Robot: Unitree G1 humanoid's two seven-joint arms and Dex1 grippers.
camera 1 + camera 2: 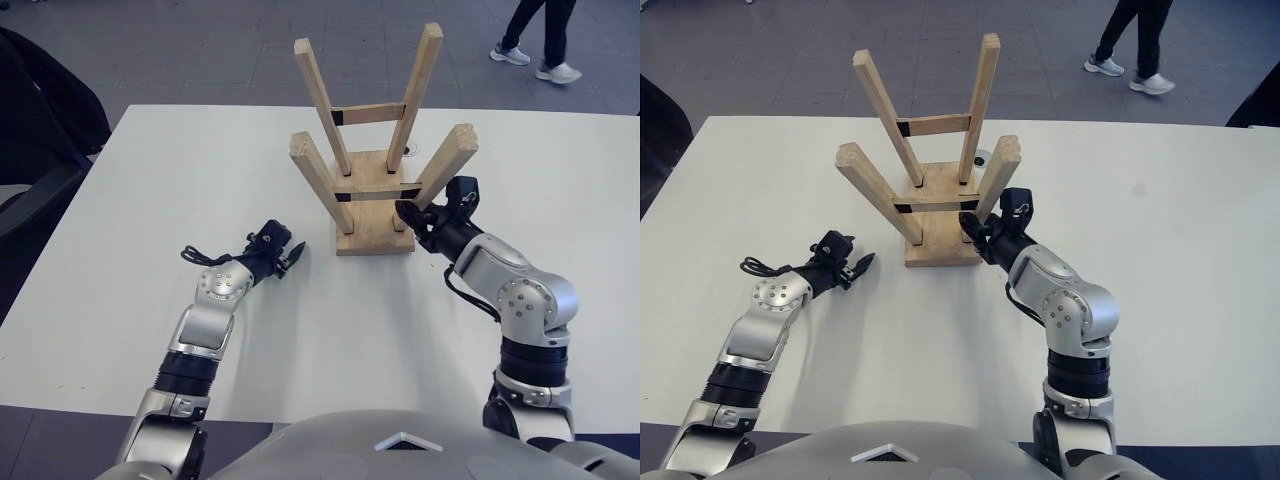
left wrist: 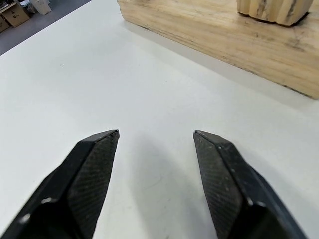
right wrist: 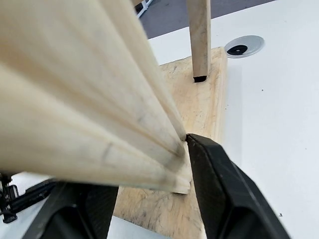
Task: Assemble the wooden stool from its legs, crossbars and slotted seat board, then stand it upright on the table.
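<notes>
White table is holding the stool upside down on its seat board, right gripper is pinching the near-right leg low down, left gripper is lying spread open nearby, so imo flipping it one-handed is risking that leg popping out.

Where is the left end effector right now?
In the left eye view, the left end effector is low over the table, open, left of the slotted seat board, not touching it.
</notes>
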